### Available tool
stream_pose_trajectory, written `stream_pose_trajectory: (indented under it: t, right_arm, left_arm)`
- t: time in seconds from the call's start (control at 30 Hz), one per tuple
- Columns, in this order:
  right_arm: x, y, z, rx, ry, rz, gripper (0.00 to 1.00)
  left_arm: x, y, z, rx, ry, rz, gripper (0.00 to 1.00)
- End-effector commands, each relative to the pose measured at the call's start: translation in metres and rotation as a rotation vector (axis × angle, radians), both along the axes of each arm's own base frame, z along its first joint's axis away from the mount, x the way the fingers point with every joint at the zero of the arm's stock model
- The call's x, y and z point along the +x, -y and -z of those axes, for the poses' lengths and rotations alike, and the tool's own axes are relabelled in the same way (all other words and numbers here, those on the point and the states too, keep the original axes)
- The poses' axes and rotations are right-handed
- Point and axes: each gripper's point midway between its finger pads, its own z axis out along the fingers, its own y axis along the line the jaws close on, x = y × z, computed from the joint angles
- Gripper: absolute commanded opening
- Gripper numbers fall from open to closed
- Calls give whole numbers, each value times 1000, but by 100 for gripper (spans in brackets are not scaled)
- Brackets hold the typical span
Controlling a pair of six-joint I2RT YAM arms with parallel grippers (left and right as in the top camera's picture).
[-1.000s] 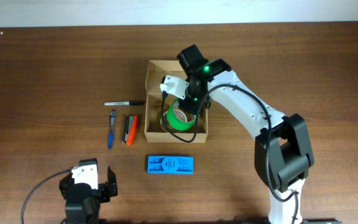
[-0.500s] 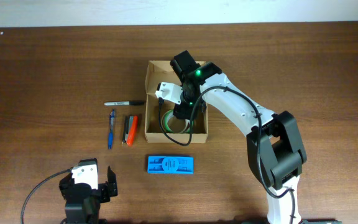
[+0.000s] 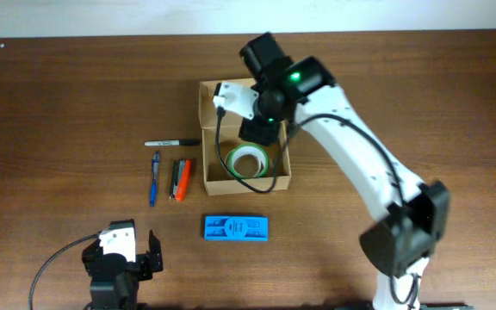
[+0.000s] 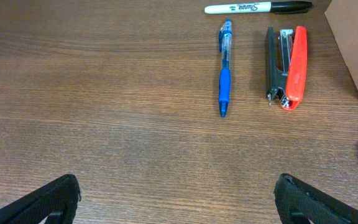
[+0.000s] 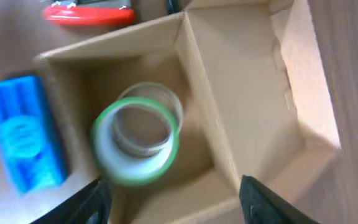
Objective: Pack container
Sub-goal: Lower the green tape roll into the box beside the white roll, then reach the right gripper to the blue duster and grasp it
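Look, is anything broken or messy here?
Nothing looks broken or spilled. The tape rolls sit inside the box, and the marker, pen and stapler lie neatly beside it.

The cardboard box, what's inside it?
A roll of green-edged tape lies on top of a clear tape roll in the box. From above, the robot's arm covers the far end of the box, so anything lying there cannot be seen.

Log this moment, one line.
stage: tape rolls in cardboard box | right end effector: open, above box | left end effector: open | outside: marker, pen, stapler, blue case
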Motion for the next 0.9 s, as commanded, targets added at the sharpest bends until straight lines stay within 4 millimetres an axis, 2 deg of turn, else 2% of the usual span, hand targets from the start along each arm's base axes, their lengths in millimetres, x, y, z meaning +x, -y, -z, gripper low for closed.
stream_pose_trajectory:
  t: [0.0, 0.07, 0.1, 0.17, 0.23, 0.33, 0.37, 0.43, 0.5, 0.63, 0.7, 0.87]
  right_arm:
    - [-24, 12, -28, 5, -23, 31, 68]
    - [-53, 19, -31, 5, -127, 28, 68]
    - [-76, 19, -33, 25, -223, 11, 65]
    - [-105, 24, -32, 10, -348, 1, 61]
    - [-119, 26, -27, -23, -400, 2, 61]
    - [-160, 23, -16, -77, -452, -68, 72]
    - [-166, 23, -13, -86, -456, -77, 75]
    - [-196, 33, 6, -125, -485, -98, 79]
    - [-213, 45, 30, -116, -480, -66, 82]
    - [-213, 44, 70, -63, -430, -39, 92]
    - [-208, 38, 83, -56, -418, -48, 91]
    - [-204, 21, 102, -77, -393, -92, 91]
  left_arm:
    - [0, 1, 3, 6, -4, 12, 100]
    - [0, 1, 3, 6, -4, 12, 100]
    - [0, 1, 3, 6, -4, 12, 100]
    - [0, 1, 3, 6, -4, 12, 100]
    - [0, 1, 3, 6, -4, 12, 99]
    - [0, 1, 3, 6, -4, 12, 100]
    - [0, 1, 3, 6, -4, 12, 100]
    - [0, 1, 3, 6, -4, 12, 100]
    - [0, 1, 3, 6, -4, 12, 99]
    - [0, 1, 3, 6, -4, 12, 100]
    - [0, 1, 3, 6, -4, 12, 100]
    - [0, 1, 3, 6, -4, 12, 100]
